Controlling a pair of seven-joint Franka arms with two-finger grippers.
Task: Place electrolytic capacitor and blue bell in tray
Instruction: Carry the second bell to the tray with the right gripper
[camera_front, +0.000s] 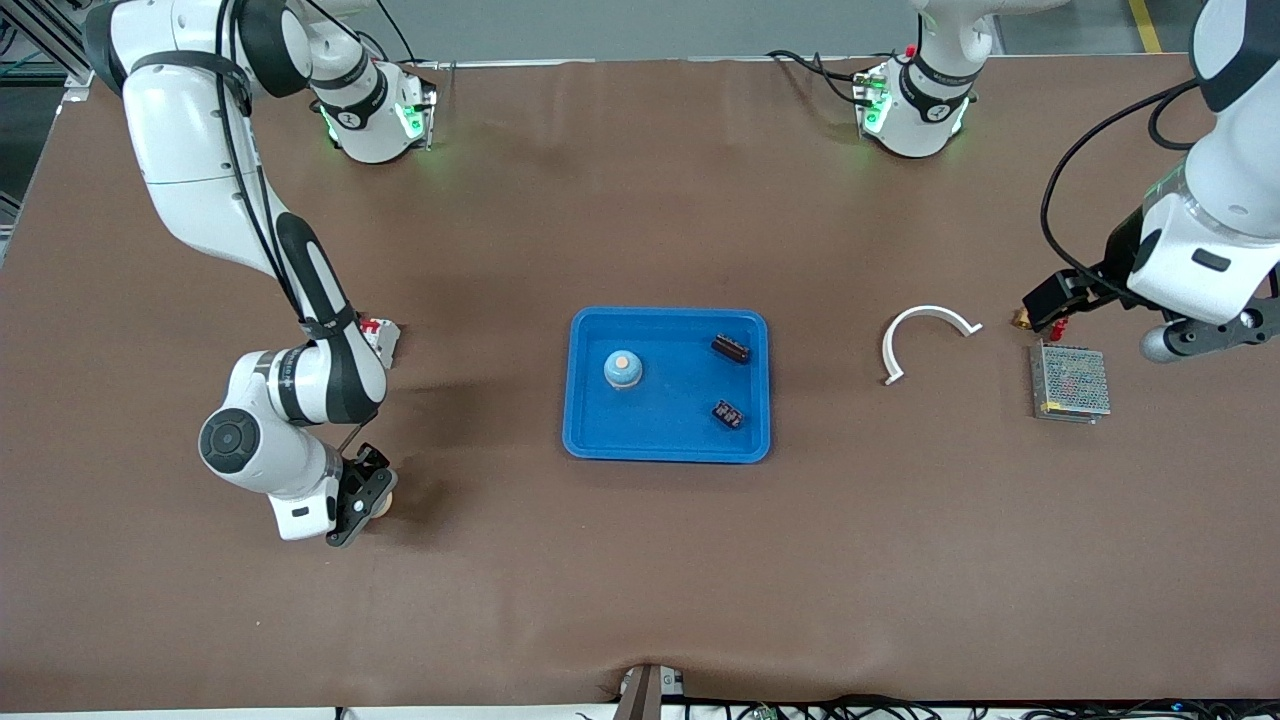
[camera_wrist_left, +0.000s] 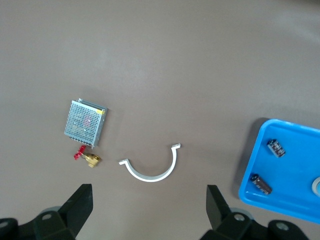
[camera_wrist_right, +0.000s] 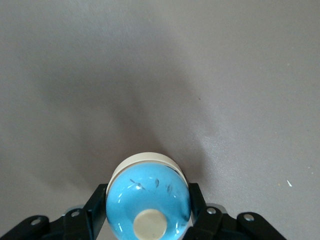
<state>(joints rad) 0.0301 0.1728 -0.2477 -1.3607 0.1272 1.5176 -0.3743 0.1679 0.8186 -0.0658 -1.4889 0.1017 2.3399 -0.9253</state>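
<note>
My right gripper (camera_wrist_right: 147, 222) is low at the tabletop (camera_front: 640, 580) near the right arm's end, jaws clamped on a blue bell (camera_wrist_right: 148, 202). Blue tray (camera_front: 590, 425) mid-table holds another bell (camera_front: 622, 369) and two dark parts, probably capacitors (camera_front: 730, 348). Left gripper (camera_wrist_left: 149, 210) waits wide open, empty, above the mesh box (camera_front: 1070, 383).

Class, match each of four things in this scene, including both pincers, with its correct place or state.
Column one:
1. right pincer
2. left pincer
3. white curved strip
4. dark capacitors

Column two:
A. inside the blue tray
B. shut on a blue bell
C. open, holding nothing
D. lying between the blue tray and the mesh box

Pairs: 1-B, 2-C, 3-D, 4-A
</note>
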